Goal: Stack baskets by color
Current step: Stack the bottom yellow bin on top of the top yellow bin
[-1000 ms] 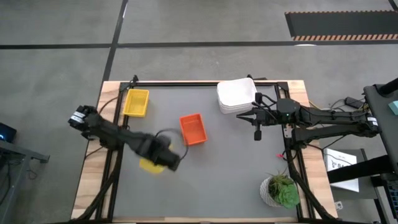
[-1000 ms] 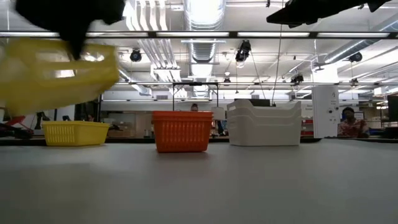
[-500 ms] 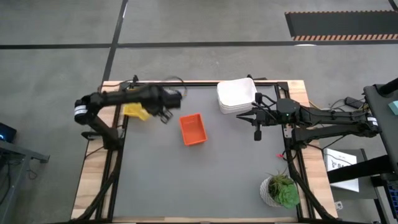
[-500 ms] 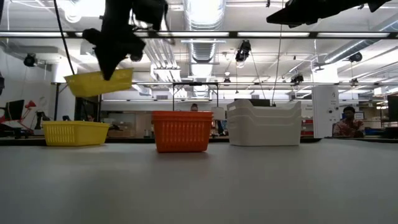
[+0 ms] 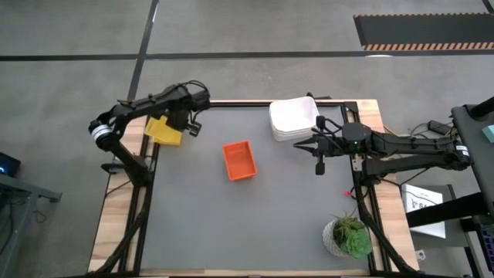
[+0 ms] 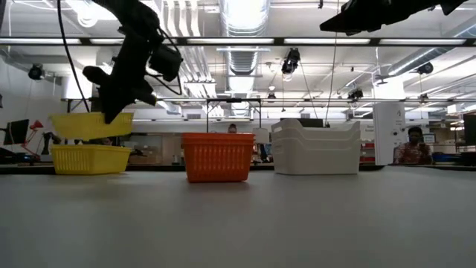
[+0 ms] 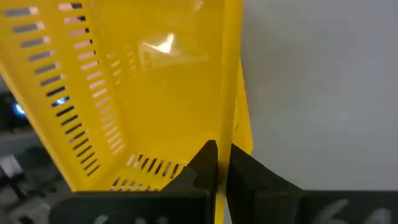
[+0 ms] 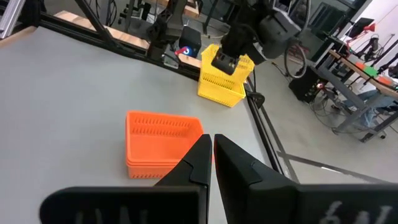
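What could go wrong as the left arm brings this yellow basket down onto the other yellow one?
1. The left gripper pinches only one thin wall of the carried yellow basket, which hangs slightly tilted above the yellow basket on the table; it may land skewed rather than nest.
2. A one-wall grip could slip.
3. The stack stands near the table's corner; a hard push might shove it outward.

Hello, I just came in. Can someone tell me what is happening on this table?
The left gripper is shut on the rim of a yellow basket, holding it just above the yellow basket on the table. Orange baskets and white baskets already sit stacked. The right gripper waits, shut, beside the white ones.
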